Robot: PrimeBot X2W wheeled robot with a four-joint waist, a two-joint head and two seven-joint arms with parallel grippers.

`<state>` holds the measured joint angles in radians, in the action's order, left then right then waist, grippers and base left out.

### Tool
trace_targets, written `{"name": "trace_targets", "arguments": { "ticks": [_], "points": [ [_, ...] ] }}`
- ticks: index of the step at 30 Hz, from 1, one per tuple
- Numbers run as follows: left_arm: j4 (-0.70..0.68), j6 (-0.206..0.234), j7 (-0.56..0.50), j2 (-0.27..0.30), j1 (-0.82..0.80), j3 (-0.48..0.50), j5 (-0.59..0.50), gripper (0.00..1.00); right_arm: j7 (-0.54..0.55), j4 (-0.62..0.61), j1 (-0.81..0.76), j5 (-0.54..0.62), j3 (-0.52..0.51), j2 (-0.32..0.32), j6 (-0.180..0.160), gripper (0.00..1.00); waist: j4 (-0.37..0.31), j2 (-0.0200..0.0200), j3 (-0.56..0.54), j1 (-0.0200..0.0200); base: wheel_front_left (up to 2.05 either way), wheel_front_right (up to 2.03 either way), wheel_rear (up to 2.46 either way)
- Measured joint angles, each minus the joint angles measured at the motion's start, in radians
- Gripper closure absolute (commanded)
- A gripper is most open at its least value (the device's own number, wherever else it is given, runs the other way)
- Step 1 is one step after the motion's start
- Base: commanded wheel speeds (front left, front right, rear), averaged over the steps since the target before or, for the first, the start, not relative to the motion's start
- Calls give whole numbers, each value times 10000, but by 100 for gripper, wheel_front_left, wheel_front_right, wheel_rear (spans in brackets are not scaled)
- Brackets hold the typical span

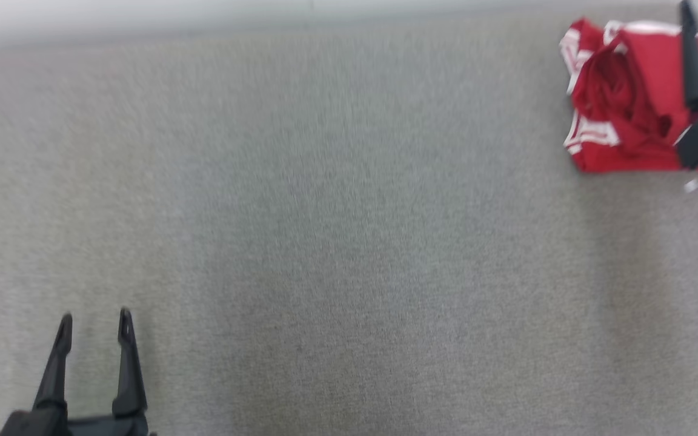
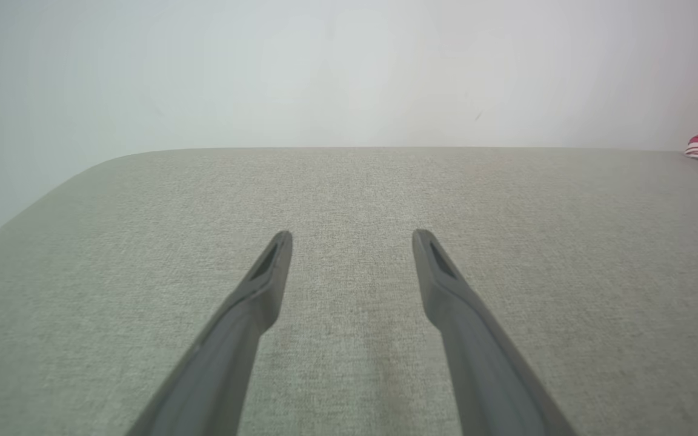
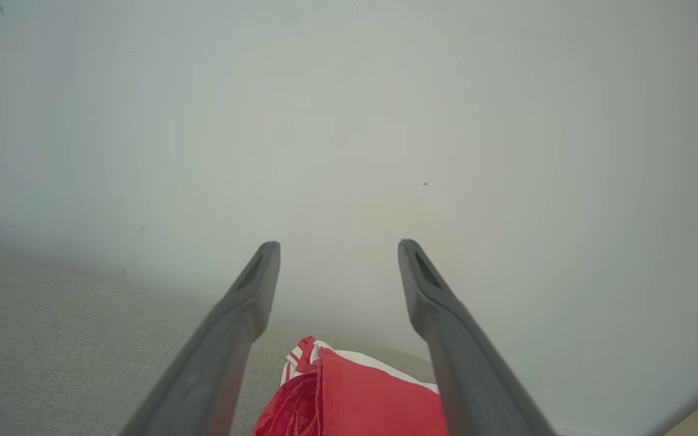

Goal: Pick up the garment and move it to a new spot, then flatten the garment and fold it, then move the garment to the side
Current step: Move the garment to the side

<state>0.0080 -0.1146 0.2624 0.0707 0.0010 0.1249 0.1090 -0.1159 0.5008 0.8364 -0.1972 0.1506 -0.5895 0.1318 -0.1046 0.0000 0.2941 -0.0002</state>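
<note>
Grey woven cloth covers the tabletop (image 1: 349,212). Over its near left part the left gripper (image 1: 96,316) hangs spread wide, holding nothing. At its far right lies the folded red-and-white garment (image 1: 646,72), the right gripper (image 3: 338,245) above it, fingers apart, seemingly gripping nothing.

Bright, soft, even light, no hard shadows. The head view is motion-blurred, smearing the crumpled red-and-white fabric garment (image 1: 640,91) at two o'clock; wrist views look sharper.
</note>
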Motion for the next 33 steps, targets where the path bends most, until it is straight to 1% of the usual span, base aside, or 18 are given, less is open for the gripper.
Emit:
{"name": "trace_targets", "arguments": {
  "ticks": [8,14,24,30,33],
  "points": [
    [173,17,2,-96,653,165,0,0,-280,-1231,-2071,-127,-529,1365,0,0,115,-1,-1292,-2,0,0,0],
    [420,81,0,-146,745,86,2,0,-443,-1937,-3936,-102,-884,2219,0,0,296,-2,-1940,-1,0,0,0],
    [593,104,0,-171,1030,77,-6,0,-690,-2895,-6403,-111,-1507,3530,0,0,427,-2,-2647,0,0,0,0],
    [604,123,0,-182,1143,33,-4,0,-836,-3177,-7248,-125,-1770,3992,0,0,364,-1,-2864,0,0,0,0],
    [635,123,0,-188,1150,-10,-4,0,-940,-3254,-7673,-247,-1952,4355,0,0,340,-2,-2946,0,0,0,0]
  ]
}}
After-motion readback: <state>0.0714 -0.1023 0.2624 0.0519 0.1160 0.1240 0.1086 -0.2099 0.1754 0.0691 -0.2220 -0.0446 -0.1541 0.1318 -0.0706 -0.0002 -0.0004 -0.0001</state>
